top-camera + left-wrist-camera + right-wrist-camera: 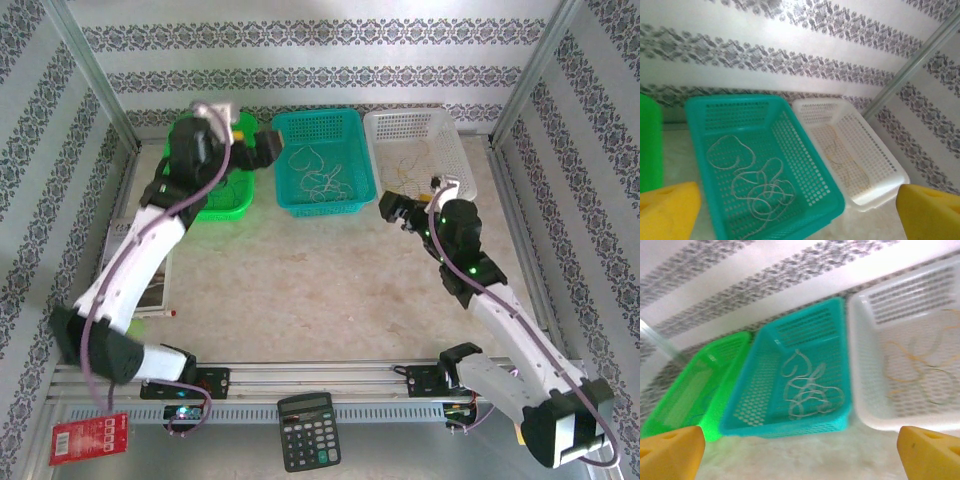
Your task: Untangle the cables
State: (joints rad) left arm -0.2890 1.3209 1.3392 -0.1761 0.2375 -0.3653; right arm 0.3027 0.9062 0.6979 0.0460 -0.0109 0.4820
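Calculator (pixel 306 443) overhead, near edge (left wrist: pale cables (pixel 762 192) inside teal basket (pixel 735 99))

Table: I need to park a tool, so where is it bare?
Bare: the middle of the table, between the baskets and the near rail. Crowded: the back edge, with green basket, teal basket and white basket side by side; a booklet at the left edge.

From above, the left arm (pixel 190 165) covers most of the green basket (pixel 236 198), so its contents stay hidden. The left wrist view cuts that basket off at its left edge and the yellow fingertips (pixel 667 212) off at the bottom corners. The right wrist view is blurred. There the white basket (pixel 862 360) runs off the right edge, and its yellowish cables (pixel 895 376) are too soft to count.
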